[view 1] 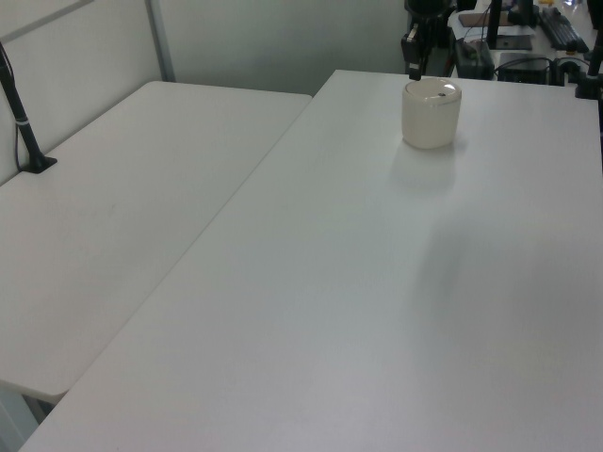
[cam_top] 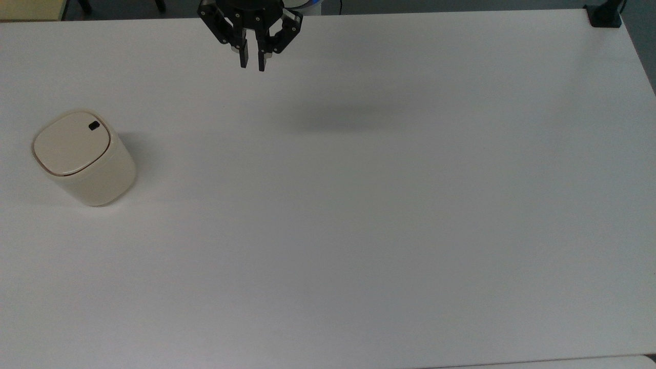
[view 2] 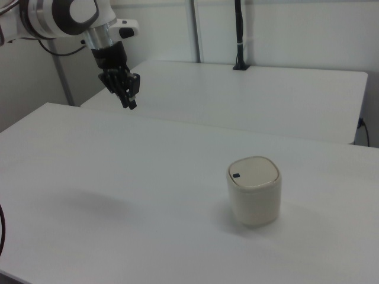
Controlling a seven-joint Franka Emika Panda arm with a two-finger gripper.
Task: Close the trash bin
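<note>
The cream-beige trash bin [cam_top: 89,174] stands at the top view's left side of the white table [cam_top: 359,205]. Its flat lid [cam_top: 69,146] lies down level on the body, and the small black latch button [cam_top: 94,125] shows at the lid's far corner. The same trash bin [view 1: 431,118] sits far back in the left view, and the trash bin [view 2: 254,198] is at centre right in the right view. My gripper [cam_top: 252,65] hangs in the air near the table's far edge, well away from the bin, fingers a narrow gap apart and holding nothing. In the right view the gripper [view 2: 130,104] points down at the upper left.
A black clamp [cam_top: 603,15] sits at the table's far right corner in the top view. A second white table [view 1: 122,188] adjoins at the left view's left, with a black post [view 1: 24,122] on it. The arm's shadow [cam_top: 333,120] falls on the table.
</note>
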